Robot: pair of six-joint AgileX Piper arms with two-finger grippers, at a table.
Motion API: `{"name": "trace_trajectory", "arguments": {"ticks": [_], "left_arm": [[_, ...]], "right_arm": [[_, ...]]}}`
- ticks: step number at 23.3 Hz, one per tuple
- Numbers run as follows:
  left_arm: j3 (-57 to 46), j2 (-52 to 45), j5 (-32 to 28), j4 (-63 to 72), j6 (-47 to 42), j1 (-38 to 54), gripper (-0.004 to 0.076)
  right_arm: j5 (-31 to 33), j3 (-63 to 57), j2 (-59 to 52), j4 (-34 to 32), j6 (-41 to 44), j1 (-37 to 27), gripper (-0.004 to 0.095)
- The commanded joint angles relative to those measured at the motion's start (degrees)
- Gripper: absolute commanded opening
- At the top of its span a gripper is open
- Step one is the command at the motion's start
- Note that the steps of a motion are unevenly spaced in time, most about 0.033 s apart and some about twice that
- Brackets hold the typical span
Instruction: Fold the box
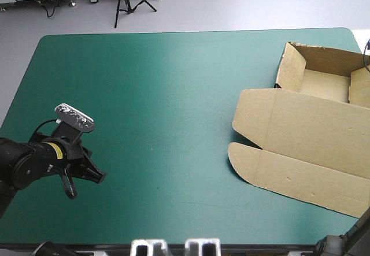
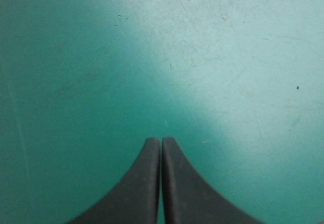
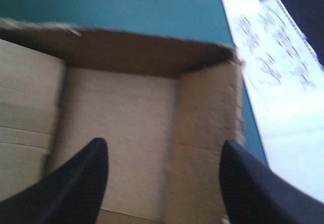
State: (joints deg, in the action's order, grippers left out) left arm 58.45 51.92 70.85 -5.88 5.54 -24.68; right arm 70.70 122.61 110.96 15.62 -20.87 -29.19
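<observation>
Black fingers of the left gripper fill the foreground of their wrist view. They are pressed together into one point with nothing between them, over the bare table near its left near corner and well apart from the work. Those of the right gripper stand wide apart and empty, hanging over the raised part of the box.

Most of the high view is the table's teal-green cover. The box sits at its right side, from near the far right corner down toward the near edge, and runs out of the picture on the right. Its biggest piece is the lid, lying flat and open with a rounded ear at its left end. Beyond it, the tray has its walls up. The right wrist view looks down into it, at its floor and a wall with a ragged top edge. Nearest the robot lies the front flap, flat, joined to the lid along a crease.

Such board should be light and stiff, bending readily only along its creases, and likely to slide on the smooth cover when pushed. I would take it by a free edge, pinching the flap or the lid's left end, while the other gripper steadies the tray. The ragged rim looks liable to tear.
</observation>
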Motion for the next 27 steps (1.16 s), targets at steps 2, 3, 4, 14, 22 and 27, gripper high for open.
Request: {"name": "trace_trajectory", "arguments": {"ticks": [2,3,4,14,22,27], "left_arm": [[1.4,-0.4,-3.0,-0.1,-0.5,-0.2,-0.0006],[1.4,-0.4,-3.1,-0.1,-0.5,-0.2,-0.0006],[1.4,-0.4,-3.2,-0.1,-0.5,-0.2,-0.0008],[1.4,-0.4,-5.1,0.4,-0.5,-0.2,-0.0008],[1.4,-0.4,-3.1,4.9,0.1,-0.2,-0.0008],[1.2,-0.4,-2.4,4.9,0.1,-0.2,-0.0008]], "right_arm": [[1.3,2.5,-10.7,18.8,-7.6,0.9,0.0267],[1.3,2.5,-12.5,21.1,-9.3,1.7,0.0199],[1.3,2.5,-14.1,22.3,-11.2,3.0,0.0120],[1.3,-8.8,-28.0,11.4,-12.6,31.2,-0.0018],[1.3,-38.0,-39.6,2.0,-10.7,41.4,-0.0018],[1.3,-55.9,-49.3,0.8,-10.7,41.3,-0.0018]]}}
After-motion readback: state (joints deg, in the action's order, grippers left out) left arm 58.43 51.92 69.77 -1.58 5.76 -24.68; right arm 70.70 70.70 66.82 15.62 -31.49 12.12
